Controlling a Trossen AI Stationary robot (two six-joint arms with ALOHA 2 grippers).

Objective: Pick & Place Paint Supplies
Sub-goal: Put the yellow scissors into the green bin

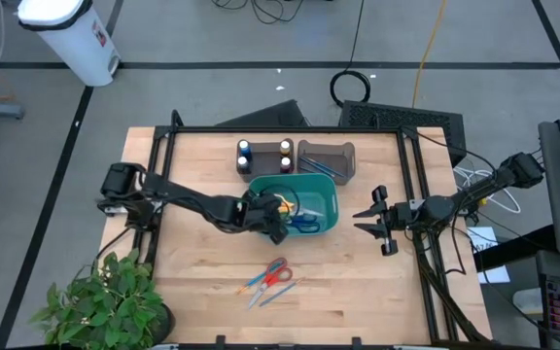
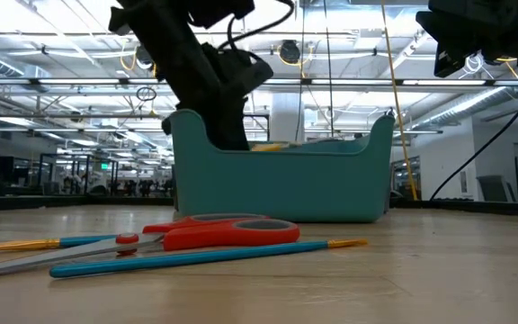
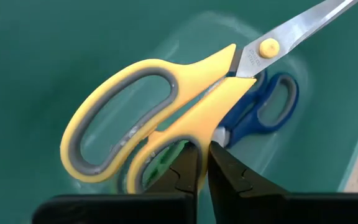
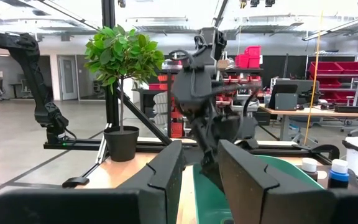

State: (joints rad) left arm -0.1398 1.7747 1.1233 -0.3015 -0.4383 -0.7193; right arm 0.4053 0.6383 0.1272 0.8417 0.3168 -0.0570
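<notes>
L gripper (image 3: 202, 163) pinched on yellow scissors (image 3: 160, 106) in teal bin (image 1: 331, 216) | R gripper (image 1: 375, 222) spread, idle | paintbrushes (image 2: 205, 256) judged light, thin, roll-prone; best gripped mid-shaft

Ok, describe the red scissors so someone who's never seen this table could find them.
Start at the teal bin mid-table. The red scissors lie on the bare wood in front of it, among thin blue brushes. They are the only scissors outside the bin; the yellow pair lies inside, under the left hand.
</notes>
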